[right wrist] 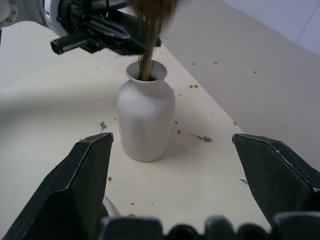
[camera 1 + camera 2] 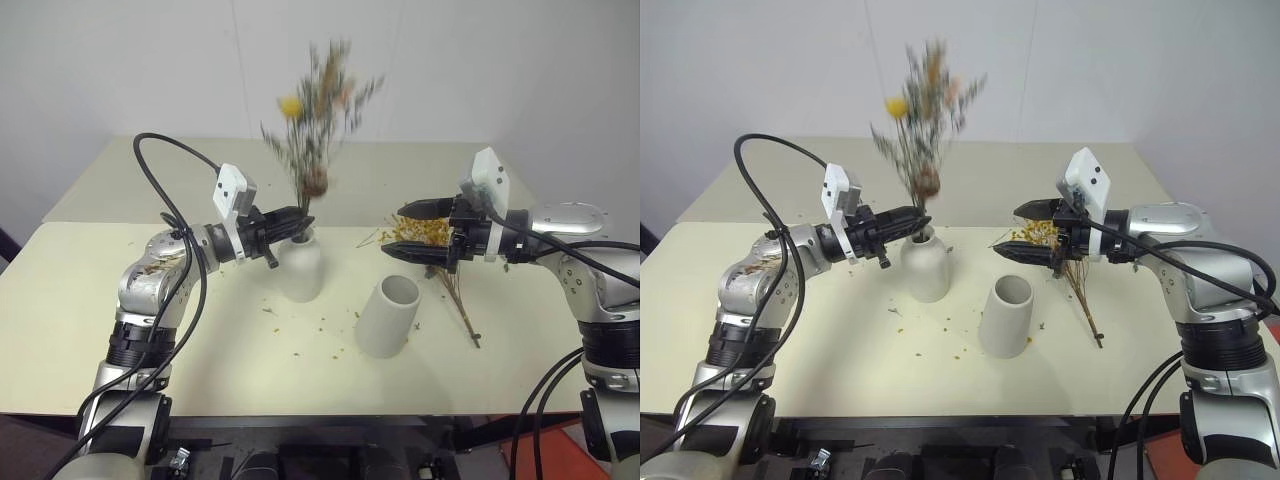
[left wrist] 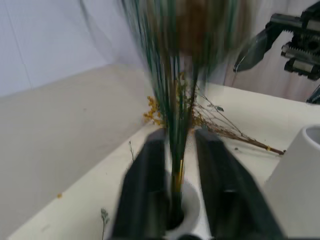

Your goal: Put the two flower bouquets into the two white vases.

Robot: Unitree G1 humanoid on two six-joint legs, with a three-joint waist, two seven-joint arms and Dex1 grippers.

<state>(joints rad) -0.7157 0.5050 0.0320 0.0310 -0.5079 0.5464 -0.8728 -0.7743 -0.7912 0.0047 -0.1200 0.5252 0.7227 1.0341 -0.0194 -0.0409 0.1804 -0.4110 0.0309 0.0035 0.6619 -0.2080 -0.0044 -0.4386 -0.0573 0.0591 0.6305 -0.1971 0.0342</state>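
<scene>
**A:** What is on the pale cream table (image 2: 120,300)?

**B:** Two matte white vases. A rounded bottle-shaped vase with a narrow flared neck (image 2: 301,264) stands upright near the middle. Beside it, toward the robot's right, a plain wide-mouthed white cylinder vase (image 2: 388,316) stands apart from it and appears to lean.

**A:** Where are the flowers?

**B:** The small grey-green sprig bunch with one yellow ball bloom (image 2: 316,110) has its stems down inside the bottle vase's neck, and its top rises blurred above it. The bushy golden-yellow dried bunch (image 2: 440,262) lies on the table to the right of the cylinder, with thin stems trailing toward the front edge.

**A:** And the left gripper (image 2: 297,224)?

**B:** Its two black fingers (image 3: 145,195) sit at the bottle vase's mouth, one on each side of the stems, with a narrow gap, so they are slightly parted rather than pinching.

**A:** The right gripper (image 2: 412,231)?

**B:** It hovers above the table, fingers spread wide and holding nothing.

**A:** Anything else?

**B:** Small dried flecks (image 2: 300,325) are scattered across the tabletop around the vases.
</scene>
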